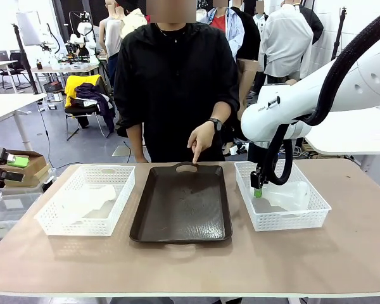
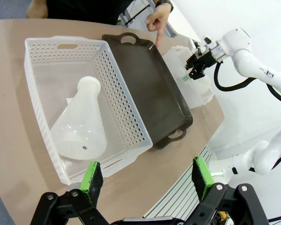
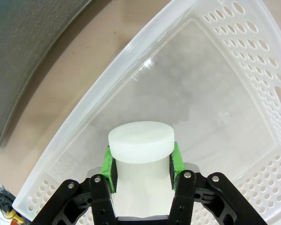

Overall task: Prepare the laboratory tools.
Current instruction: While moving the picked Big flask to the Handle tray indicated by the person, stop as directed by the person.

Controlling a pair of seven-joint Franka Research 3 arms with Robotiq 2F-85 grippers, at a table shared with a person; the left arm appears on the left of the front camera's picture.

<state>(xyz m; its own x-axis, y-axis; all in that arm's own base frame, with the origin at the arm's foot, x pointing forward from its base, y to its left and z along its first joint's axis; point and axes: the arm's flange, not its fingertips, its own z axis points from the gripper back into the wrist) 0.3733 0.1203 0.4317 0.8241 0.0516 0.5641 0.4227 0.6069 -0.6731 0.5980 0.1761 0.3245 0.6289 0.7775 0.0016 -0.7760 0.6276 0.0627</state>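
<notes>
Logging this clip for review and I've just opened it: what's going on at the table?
The right gripper is down in the right basket, shut on the neck of one flask. The other flask lies on its side in the left basket, untouched, with the left gripper open and apart from it. The person's hand points a finger at the far end of the dark tray between the baskets.

A frosted white flask (image 2: 82, 124) lies on its side in the left basket (image 2: 37, 47). The second flask (image 3: 140, 140) is in the right basket (image 3: 253, 56), its neck pinched by the right end effector (image 3: 141, 164).
</notes>
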